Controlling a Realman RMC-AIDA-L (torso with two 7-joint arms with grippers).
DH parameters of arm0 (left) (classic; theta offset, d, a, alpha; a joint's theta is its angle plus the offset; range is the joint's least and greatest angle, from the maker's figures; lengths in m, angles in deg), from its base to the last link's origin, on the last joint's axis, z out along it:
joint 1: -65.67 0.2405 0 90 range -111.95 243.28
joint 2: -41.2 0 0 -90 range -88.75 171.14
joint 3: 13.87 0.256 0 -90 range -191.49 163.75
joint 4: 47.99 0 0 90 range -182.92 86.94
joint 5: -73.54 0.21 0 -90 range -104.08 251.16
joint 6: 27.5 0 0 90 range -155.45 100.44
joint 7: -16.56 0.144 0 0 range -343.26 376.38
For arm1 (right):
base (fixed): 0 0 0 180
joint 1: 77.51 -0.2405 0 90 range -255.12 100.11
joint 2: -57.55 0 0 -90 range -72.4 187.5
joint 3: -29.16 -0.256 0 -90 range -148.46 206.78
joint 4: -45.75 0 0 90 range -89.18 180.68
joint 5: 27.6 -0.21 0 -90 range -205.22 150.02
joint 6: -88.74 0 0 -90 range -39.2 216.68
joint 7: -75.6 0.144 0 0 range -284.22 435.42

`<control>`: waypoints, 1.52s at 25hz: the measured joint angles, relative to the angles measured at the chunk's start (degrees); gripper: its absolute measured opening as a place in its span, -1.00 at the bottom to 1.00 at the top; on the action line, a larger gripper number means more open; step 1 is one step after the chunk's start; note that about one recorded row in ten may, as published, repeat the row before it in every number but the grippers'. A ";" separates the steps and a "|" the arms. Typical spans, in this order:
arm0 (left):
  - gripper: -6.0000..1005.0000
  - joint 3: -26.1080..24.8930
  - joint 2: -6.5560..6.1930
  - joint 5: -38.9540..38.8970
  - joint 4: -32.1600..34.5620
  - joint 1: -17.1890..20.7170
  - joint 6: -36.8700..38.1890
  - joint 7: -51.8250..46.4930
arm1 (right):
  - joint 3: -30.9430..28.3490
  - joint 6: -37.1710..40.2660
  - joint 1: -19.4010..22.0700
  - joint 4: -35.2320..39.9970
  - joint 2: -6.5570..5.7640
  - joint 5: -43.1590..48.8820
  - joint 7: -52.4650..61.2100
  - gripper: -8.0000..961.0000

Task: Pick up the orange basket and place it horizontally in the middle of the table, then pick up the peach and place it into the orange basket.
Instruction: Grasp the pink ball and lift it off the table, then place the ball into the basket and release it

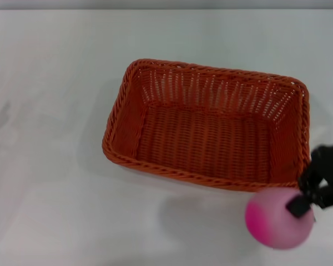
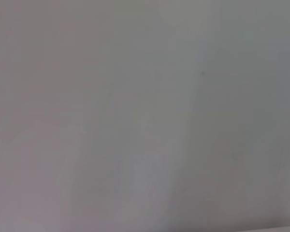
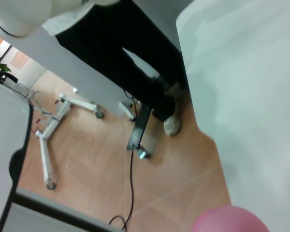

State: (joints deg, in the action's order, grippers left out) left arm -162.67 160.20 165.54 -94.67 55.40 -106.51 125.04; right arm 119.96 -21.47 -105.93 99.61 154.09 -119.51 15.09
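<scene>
White tabletop (image 1: 55,166) is occupied by the orange basket (image 1: 208,124). Near its right corner, the peach (image 1: 278,218) is gripped by the right tool (image 1: 306,200).

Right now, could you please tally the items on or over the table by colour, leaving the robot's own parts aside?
Orange: 1, the orange basket, empty on the table.
Pink: 1, the peach, held by the right gripper near the basket's right corner.
Total: 2.
</scene>
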 joint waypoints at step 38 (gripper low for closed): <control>0.60 0.45 -0.28 -0.05 0.03 -0.22 -0.71 1.32 | -32.67 10.42 -4.76 -7.43 12.45 26.70 -9.65 -0.63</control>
State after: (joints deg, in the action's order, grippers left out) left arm -162.22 159.92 165.49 -94.64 55.18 -107.22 126.36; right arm 87.28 -11.05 -110.68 92.17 166.53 -92.81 5.44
